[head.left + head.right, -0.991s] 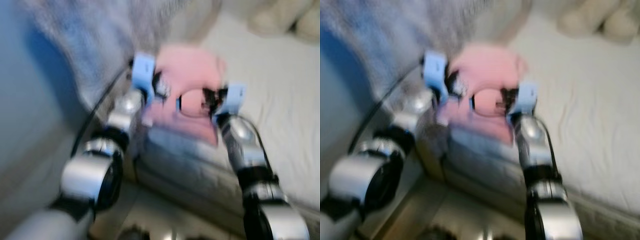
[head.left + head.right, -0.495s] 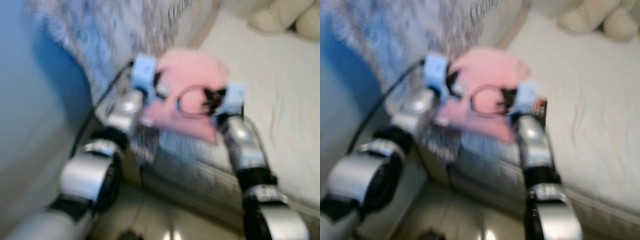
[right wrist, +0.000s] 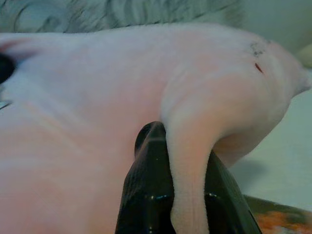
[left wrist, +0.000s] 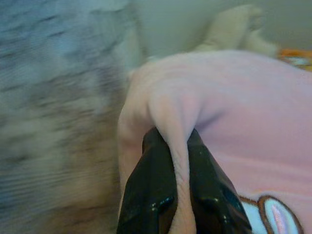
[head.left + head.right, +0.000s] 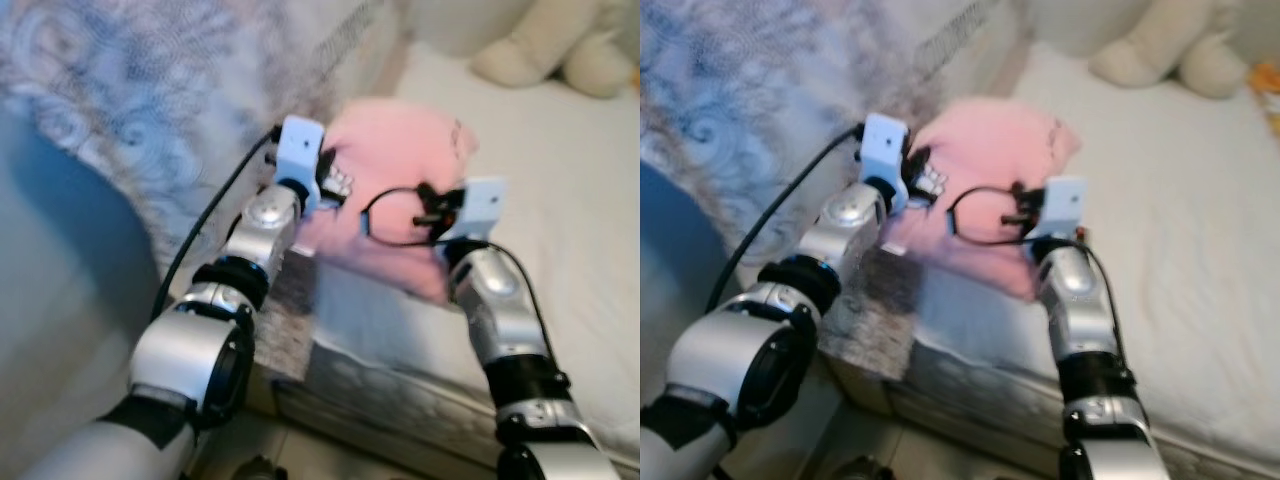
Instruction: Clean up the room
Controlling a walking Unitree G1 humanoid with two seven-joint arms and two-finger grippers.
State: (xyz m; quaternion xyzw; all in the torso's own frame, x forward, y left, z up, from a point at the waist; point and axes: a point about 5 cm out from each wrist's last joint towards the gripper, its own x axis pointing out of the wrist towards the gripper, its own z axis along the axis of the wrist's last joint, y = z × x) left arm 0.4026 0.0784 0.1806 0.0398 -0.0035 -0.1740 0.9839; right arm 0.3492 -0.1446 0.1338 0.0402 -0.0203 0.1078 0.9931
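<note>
A pink pillow (image 5: 395, 150) hangs stretched between my two grippers above the corner of a bed (image 5: 560, 200). My left gripper (image 4: 176, 161) is shut on a fold of the pink cloth at its left side, the black fingers (image 4: 151, 195) pinching the fabric. On the right side of the cloth my right gripper (image 3: 180, 170) is shut on another fold. In the eye views the left wrist (image 5: 300, 160) sits higher than the right wrist (image 5: 470, 205). A printed patch shows on the cloth (image 4: 273, 214).
A grey-blue patterned blanket (image 5: 150, 100) drapes at the left. The white mattress (image 5: 1200, 230) spreads to the right, with a cream plush toy (image 5: 1160, 45) at its far end. The bed's front edge (image 5: 400, 390) lies below my arms. An orange item (image 5: 1268, 95) shows at the far right.
The whole picture has shifted, so the camera moved; more of the blanket and plush toy shows. Both grippers still hold the pink pillow, now slightly higher and farther over the bed corner.
</note>
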